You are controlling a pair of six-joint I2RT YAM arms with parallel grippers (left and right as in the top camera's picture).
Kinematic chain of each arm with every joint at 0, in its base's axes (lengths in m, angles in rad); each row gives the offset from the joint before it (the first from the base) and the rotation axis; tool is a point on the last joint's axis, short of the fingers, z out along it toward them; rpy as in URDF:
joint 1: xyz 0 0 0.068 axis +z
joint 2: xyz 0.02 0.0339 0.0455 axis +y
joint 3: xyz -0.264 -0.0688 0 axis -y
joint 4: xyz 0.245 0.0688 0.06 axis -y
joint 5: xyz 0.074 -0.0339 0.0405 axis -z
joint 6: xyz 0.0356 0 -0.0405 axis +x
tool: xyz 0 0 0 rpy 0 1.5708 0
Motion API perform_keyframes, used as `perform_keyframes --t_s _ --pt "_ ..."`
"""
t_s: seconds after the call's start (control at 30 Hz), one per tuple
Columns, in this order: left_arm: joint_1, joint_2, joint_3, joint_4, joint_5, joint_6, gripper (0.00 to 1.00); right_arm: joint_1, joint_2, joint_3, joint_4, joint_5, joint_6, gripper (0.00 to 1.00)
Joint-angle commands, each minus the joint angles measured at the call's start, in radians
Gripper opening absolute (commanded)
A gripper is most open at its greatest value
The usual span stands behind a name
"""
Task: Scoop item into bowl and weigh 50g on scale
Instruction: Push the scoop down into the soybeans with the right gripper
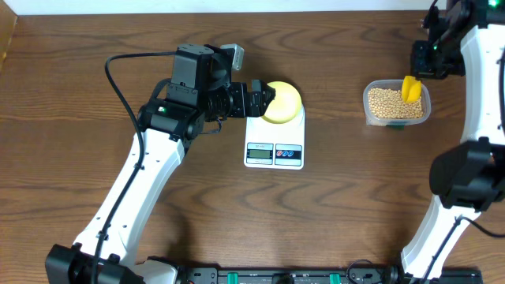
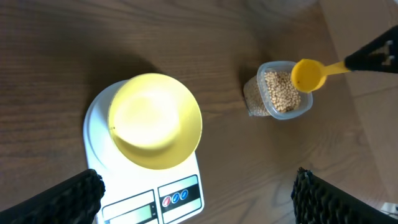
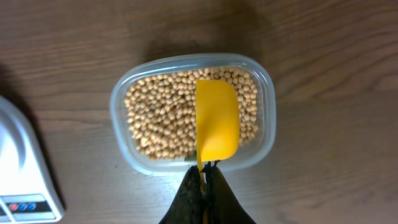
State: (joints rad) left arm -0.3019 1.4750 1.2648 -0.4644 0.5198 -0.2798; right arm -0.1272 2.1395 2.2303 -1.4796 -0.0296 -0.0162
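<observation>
Overhead, what did our bowl [image 1: 282, 101] hold?
Nothing we could see; it sat on the scale [image 1: 274, 150] mid-tabletop, left gripper [image 1: 262, 96] spread wide beside it.
And the beans [image 1: 387, 104]?
In the clear tub [image 1: 367, 106] near the far right corner, right gripper [image 3: 204, 177] clenched on the scoop [image 1: 411, 88] above them.

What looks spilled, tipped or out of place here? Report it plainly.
Nothing stands out. No beans lie on the table; they are all in the clear tub. The bowl sits empty on the scale, and the right gripper holds the scoop over the tub.
</observation>
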Motion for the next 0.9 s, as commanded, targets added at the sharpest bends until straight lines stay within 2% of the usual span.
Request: perform_keyframes --t_s 0.0,0.67,0.73,0.77,0.87 --pt "0.002 -0.008 0.013 -0.003 -0.016 0.024 0.98 -0.012 0.044 0.023 0.002 -0.007 -0.033 0.01" --pt "0.002 -0.006 0.013 -0.003 -0.016 0.024 0.98 -0.011 0.187 0.004 -0.024 -0.006 -0.045 0.01" --pt "0.002 -0.006 0.013 -0.003 -0.016 0.024 0.98 -0.011 0.185 0.005 -0.024 -0.006 -0.045 0.06" --pt "0.002 -0.006 0.013 -0.003 -0.016 0.024 0.98 -0.011 0.185 0.005 -0.024 -0.005 -0.045 0.13" --pt "0.002 -0.005 0.013 -0.003 -0.016 0.024 0.98 -0.011 0.185 0.005 -0.024 -0.005 -0.045 0.19"
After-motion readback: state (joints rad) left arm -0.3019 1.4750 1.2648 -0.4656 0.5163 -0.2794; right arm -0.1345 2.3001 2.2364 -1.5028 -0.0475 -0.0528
